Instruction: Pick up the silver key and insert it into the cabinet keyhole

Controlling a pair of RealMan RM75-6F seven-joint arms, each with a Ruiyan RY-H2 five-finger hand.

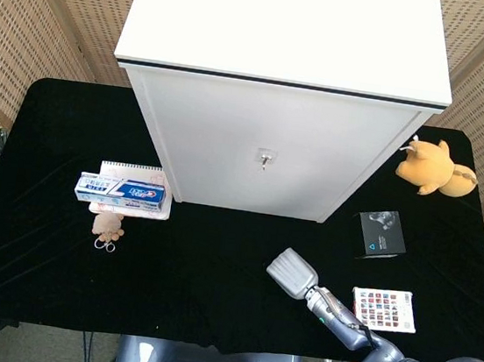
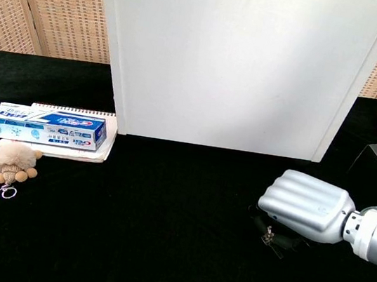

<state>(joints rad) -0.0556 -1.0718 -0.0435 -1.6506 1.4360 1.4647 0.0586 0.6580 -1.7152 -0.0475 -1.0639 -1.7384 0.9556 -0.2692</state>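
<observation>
— Black cloth covers the counter (image 1: 213, 275), with woven screens behind it. How far along is the job?

— Early, by my reading. The key (image 2: 272, 238) lies low on the cloth in front of the cabinet (image 1: 272, 149), toward its right side, under the right hand (image 2: 306, 206).

— Is it gripped?

— I cannot tell. In the chest view the hand's back is toward the camera and its dark fingertips (image 2: 281, 234) curl down around the key, seemingly touching it. Whether they have pinched it or only bracket it is hidden. The head view shows just the back of the hand (image 1: 293, 272).

— And the keyhole?

— It's the small metal fitting (image 1: 264, 157) in the middle of the cabinet front, well apart from the hand and higher up. It seems to have a bit of metal hanging from it; too small to say more.

— So what's left?

— Nearly everything, I'd judge: securing the key, lifting it, carrying it to the lock, lining it up and pushing it in.

— The left hand?

— Partly visible at the left edge of the head view.
</observation>
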